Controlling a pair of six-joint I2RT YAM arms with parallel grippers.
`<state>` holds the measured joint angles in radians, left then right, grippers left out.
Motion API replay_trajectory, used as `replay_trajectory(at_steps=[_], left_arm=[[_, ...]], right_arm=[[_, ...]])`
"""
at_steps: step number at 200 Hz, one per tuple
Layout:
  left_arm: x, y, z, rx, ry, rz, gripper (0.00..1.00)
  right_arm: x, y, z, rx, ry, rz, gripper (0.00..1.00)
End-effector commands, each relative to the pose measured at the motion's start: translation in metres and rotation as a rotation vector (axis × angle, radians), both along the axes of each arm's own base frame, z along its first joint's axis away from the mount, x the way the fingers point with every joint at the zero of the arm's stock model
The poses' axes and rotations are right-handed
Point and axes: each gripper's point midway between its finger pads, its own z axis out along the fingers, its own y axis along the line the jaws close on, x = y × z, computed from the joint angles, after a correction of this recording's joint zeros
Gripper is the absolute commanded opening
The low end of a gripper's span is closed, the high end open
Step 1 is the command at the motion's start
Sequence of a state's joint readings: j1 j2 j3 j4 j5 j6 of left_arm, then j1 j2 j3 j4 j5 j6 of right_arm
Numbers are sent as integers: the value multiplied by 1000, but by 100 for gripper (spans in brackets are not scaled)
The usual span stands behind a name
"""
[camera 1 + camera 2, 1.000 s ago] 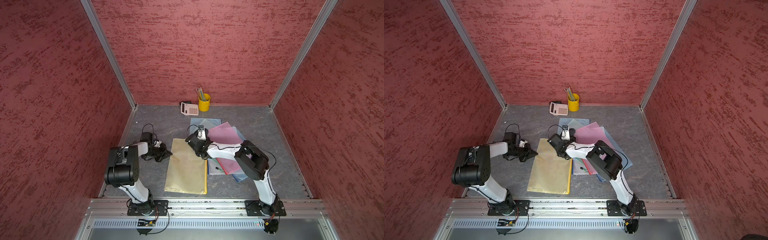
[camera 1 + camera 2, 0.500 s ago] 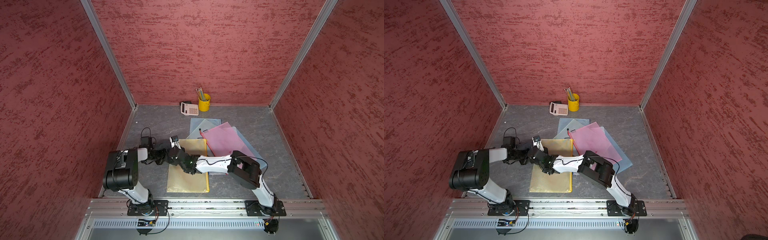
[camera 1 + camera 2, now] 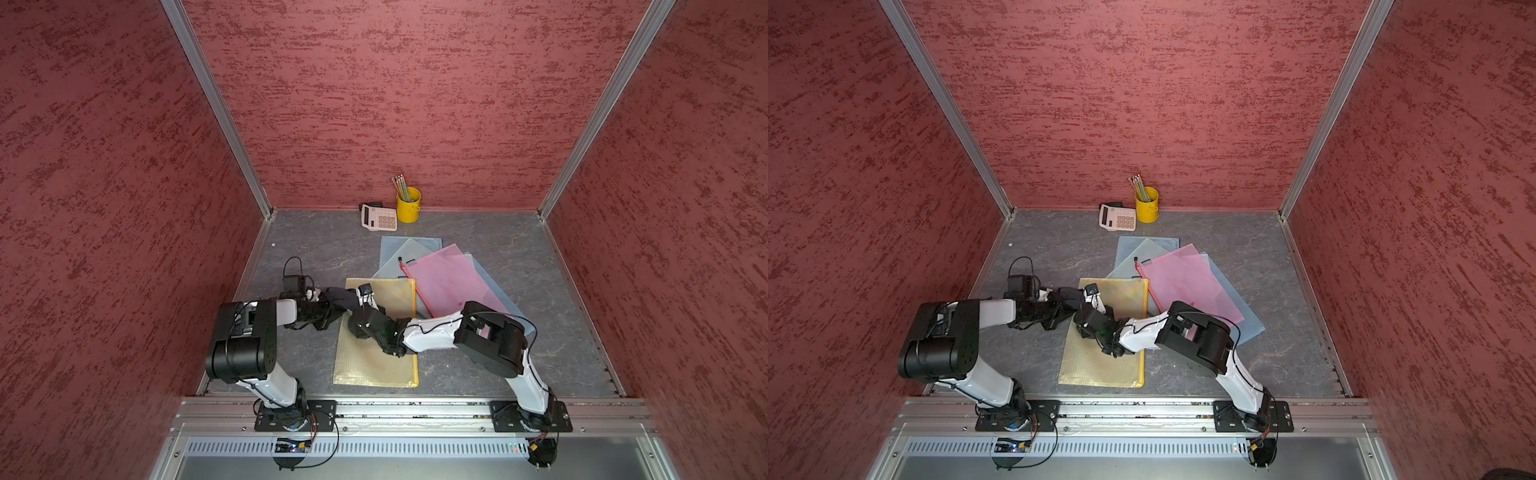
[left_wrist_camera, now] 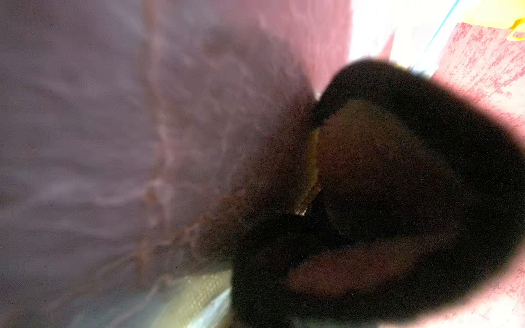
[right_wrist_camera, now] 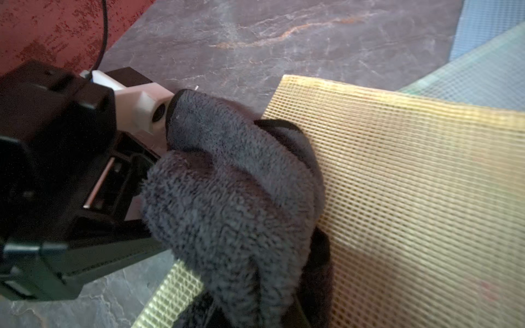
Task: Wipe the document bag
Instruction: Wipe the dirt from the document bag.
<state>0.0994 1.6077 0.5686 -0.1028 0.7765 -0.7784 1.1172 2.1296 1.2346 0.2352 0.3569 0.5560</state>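
Yellow mesh document bag (image 3: pixel 374 370) flat on desk (image 3: pixel 316 257), lower centre in both top views. Wiping judged barely begun: only the bag's upper-left corner under dark fleece cloth (image 5: pixel 235 198), most of the sheet yet to cover. Left gripper (image 3: pixel 330 305), jaws clamped on bag's left edge. Right gripper (image 3: pixel 358 302), jaws closed on cloth, low over bag.

Enclosed on three sides by red walls (image 3: pixel 395 104) with darker streaked texture. Joined at the back corners by slanting aluminium posts (image 3: pixel 219 108). Floored with a grey, marble-veined tabletop (image 3: pixel 519 249), faintly rust-lined. Edged at the front by an aluminium rail (image 3: pixel 415 409), then a slotted vent strip (image 3: pixel 415 448). Lit evenly, with soft shadows only.
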Motion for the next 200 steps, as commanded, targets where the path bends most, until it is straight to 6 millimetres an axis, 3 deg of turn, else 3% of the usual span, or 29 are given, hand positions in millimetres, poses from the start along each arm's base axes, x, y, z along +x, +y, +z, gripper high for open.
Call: replay_trajectory(at_steps=[1, 29, 56, 82, 111, 162, 179, 200], left_arm=[[3, 0, 0, 14, -23, 2, 0], [1, -2, 1, 16, -26, 0, 0], [3, -2, 3, 17, -33, 4, 0], [6, -2, 4, 11, -39, 9, 0], [10, 0, 6, 18, -48, 22, 0], [14, 4, 12, 9, -64, 40, 0], [12, 1, 15, 3, -73, 32, 0], [5, 0, 18, 11, -79, 21, 0]], right_arm=[[-9, 3, -8, -102, 37, 148, 0], [-55, 31, -17, -175, 30, 391, 0], [-90, 43, -22, -197, 80, 562, 0], [-116, 42, -51, -286, 182, 691, 0], [-138, 14, -72, -411, 232, 700, 0], [-162, -81, -69, -489, 403, 503, 0], [-146, -101, -46, -481, 401, 364, 0], [-93, -116, -3, -346, 371, 105, 0]])
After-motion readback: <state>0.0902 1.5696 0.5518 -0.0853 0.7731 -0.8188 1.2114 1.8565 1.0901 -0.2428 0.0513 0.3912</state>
